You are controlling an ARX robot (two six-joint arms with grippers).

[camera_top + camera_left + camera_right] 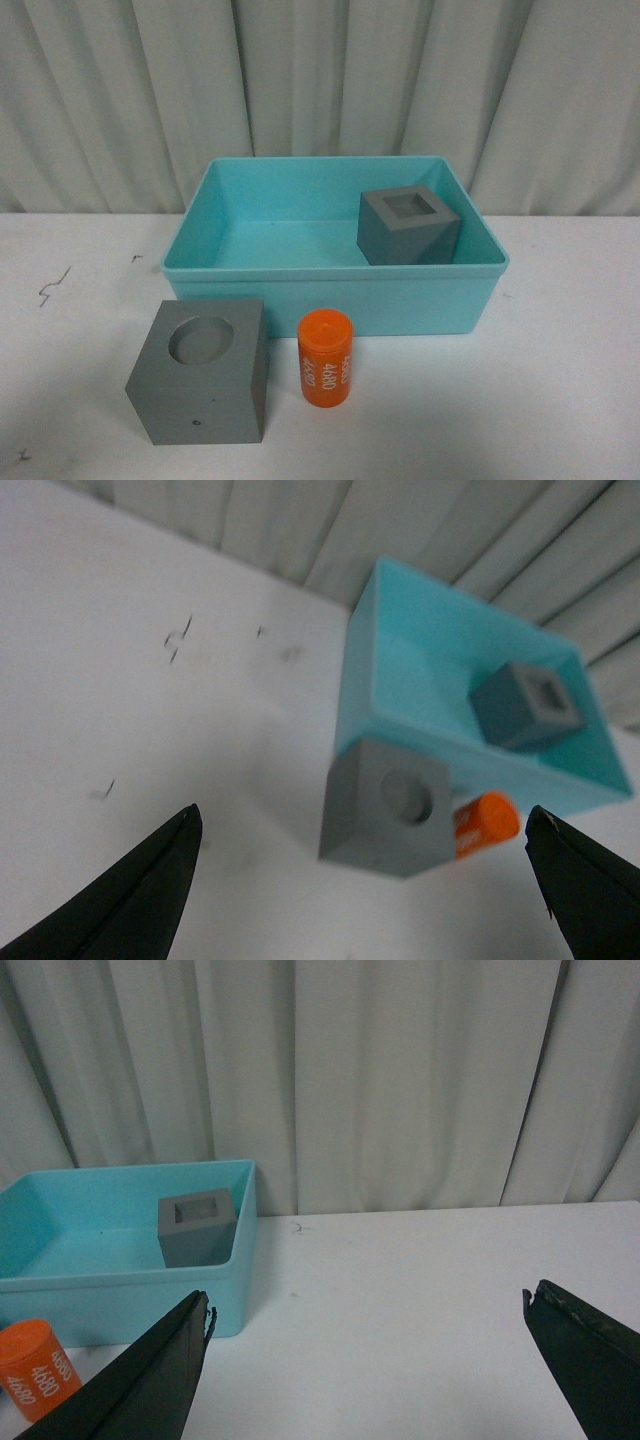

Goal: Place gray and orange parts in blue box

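Text: white digits "4680" on the side wall of the orange cylinder (327, 360), just in front of the blue box (400, 305). The number repeats in stacked rows. The right wrist view shows the same digits; the further rows are blurred.

The blue box (330, 300) reads as smooth moulded plastic, with a soft sheen on its rim and walls. The gray cube with the round recess (200, 385) is matt and faintly grainy, no glare, and so is the gray cube with the square recess (408, 228). The orange cylinder (327, 358) is smooth and slightly glossy, its digits printed white. The tabletop (560, 380) is matt white, scuffed with dark marks. The curtain (320, 80) is pale pleated cloth.
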